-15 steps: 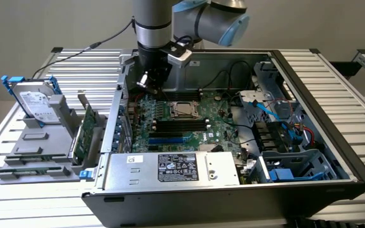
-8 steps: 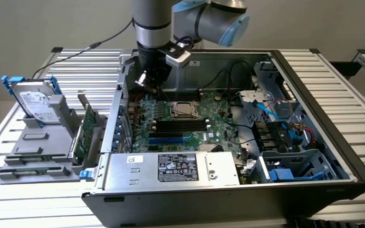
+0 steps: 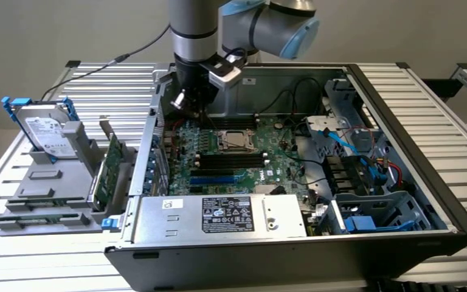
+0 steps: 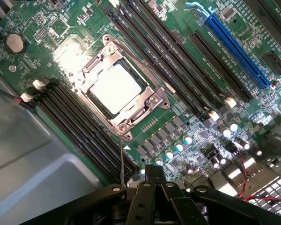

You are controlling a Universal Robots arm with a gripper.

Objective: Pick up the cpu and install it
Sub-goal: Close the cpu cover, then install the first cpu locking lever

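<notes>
The cpu (image 3: 233, 140), a flat square chip with a dull silver top, lies in the metal-framed socket on the green motherboard (image 3: 278, 161) inside the open computer case. In the wrist view the cpu (image 4: 114, 88) sits under the socket's latch frame, brightly lit. My gripper (image 3: 187, 100) hangs above the motherboard's rear corner, toward the exterior view's left of the socket and clear of it. In the wrist view the gripper (image 4: 154, 172) has its black fingers together with nothing between them.
A hard drive in a blue frame (image 3: 45, 128) and a green circuit card (image 3: 107, 170) stand in a grey holder (image 3: 47, 188) left of the case. The power supply (image 3: 233, 216), cables (image 3: 363, 158), memory slots (image 4: 84, 122) and case walls surround the socket.
</notes>
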